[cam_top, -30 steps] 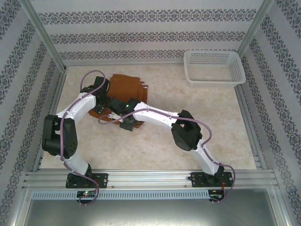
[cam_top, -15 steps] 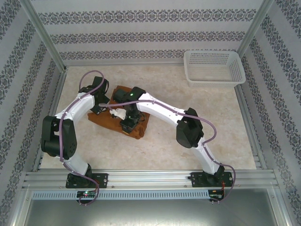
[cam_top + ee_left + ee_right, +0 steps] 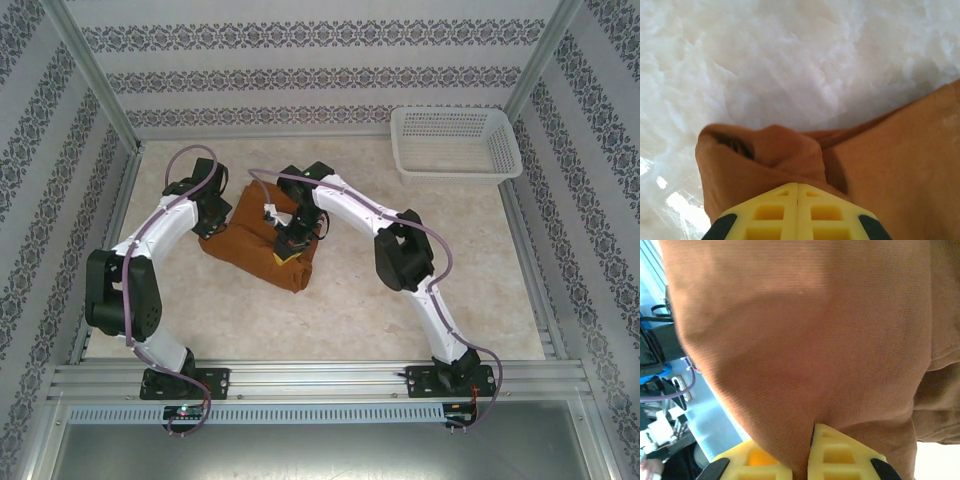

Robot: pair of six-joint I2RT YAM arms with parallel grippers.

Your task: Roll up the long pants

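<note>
Top external camera, over the two white-and-black arms I was driving from afar: the rust-brown cloth long pants (image 3: 247, 245) lay gathered into a thick, rumpled bundle on the left-centre of the pale marble-patterned tabletop (image 3: 340, 320). They were well apart from the white plastic mesh basket (image 3: 460, 172), which stood in the far right corner against the patterned walls.

The left gripper (image 3: 215, 224) sat at the bundle's left edge. The right gripper (image 3: 285, 246) was down on top of the bundle, toward its near right side, with its arm arching in from the right.

Left wrist camera: the left gripper (image 3: 797, 186) was clenched, its yellow fingers (image 3: 767, 212) pressed flat together. A bunched fold of the long pants (image 3: 890, 165) was pinched at their tips. Bare tabletop showed beyond the fold, and a smoother sheet of the cloth spread off to the right.

Right wrist camera: the right gripper (image 3: 810, 432) was likewise clamped on the long pants (image 3: 805, 330). The cloth ran down into the narrow slit between its two yellow fingers (image 3: 840, 455) and fanned out wide beyond them. Past the cloth's left edge I could make out a blurred clutter of equipment and purple cable.
</note>
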